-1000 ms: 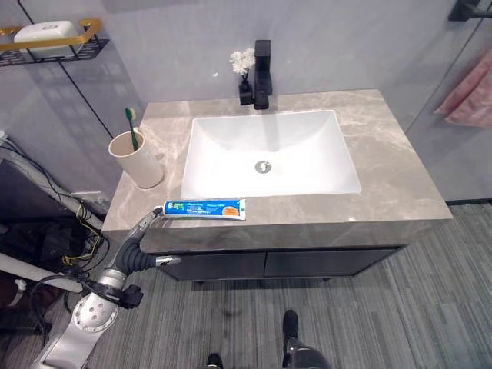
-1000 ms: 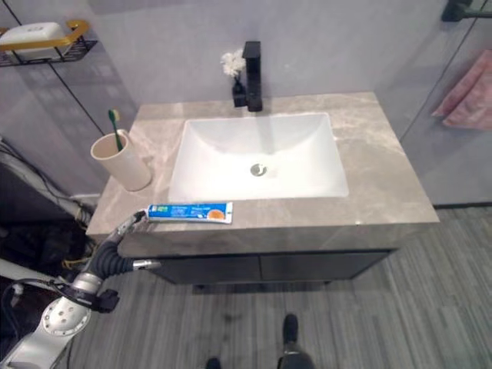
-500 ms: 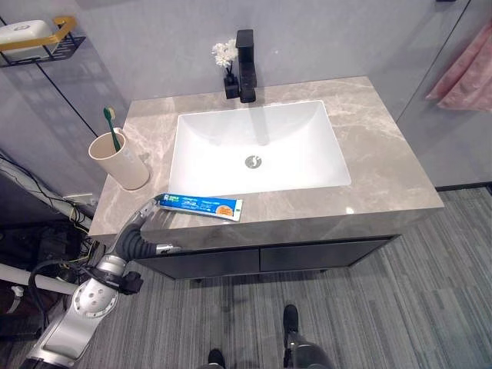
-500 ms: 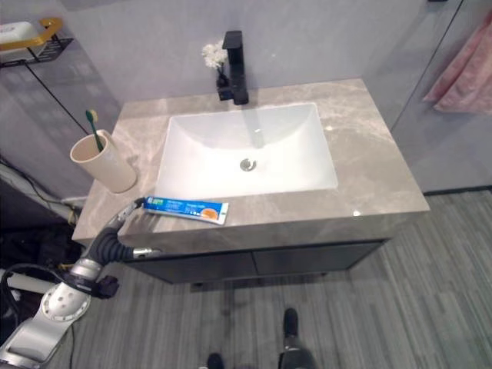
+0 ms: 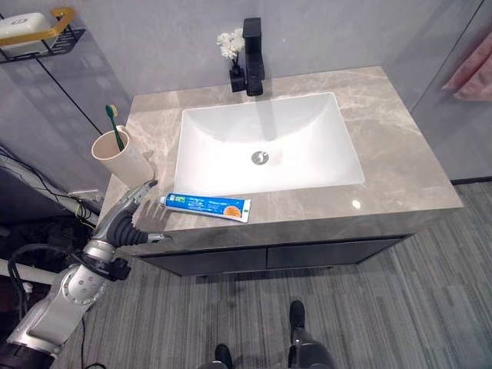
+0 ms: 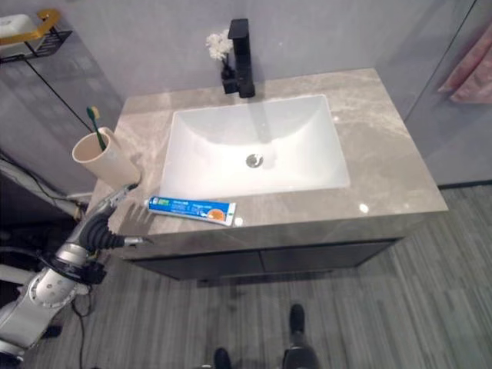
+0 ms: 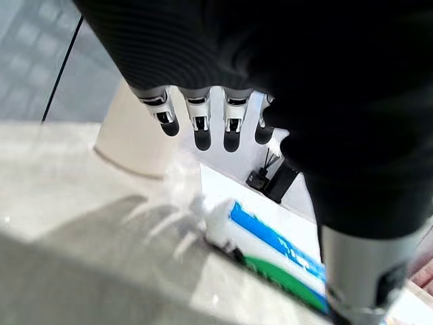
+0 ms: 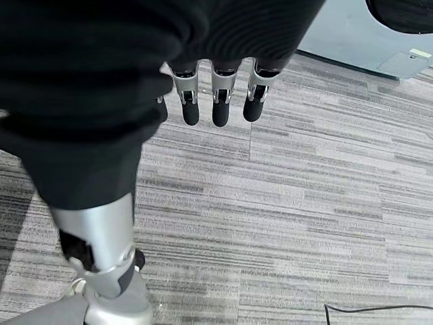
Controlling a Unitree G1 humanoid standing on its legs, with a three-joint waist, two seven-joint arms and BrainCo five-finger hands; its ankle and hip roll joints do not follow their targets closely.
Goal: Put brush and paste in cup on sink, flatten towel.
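A beige cup [image 5: 123, 157] stands at the counter's left edge with a green-headed toothbrush [image 5: 115, 132] upright in it. A blue and white toothpaste tube [image 5: 206, 205] lies flat along the counter's front edge, in front of the basin. My left hand [image 5: 127, 215] reaches over the front left corner, open, fingers [image 7: 196, 125] straight, tips between the cup's [image 7: 135, 135] base and the tube's [image 7: 270, 250] cap end, holding nothing. My right hand [image 8: 216, 101] hangs open above the floor. A pink towel [image 5: 473, 73] hangs at the far right.
The white basin [image 5: 350, 146] takes up the middle of the marble counter [image 5: 400, 154]. A black tap [image 5: 254, 58] and a small flower vase [image 5: 231, 58] stand behind it. A wall rack [image 5: 58, 34] with soap hangs at the upper left.
The camera has shifted. My left hand has risen from the counter's front edge, and its fingertips have moved from the tube's cap end toward the cup's base.
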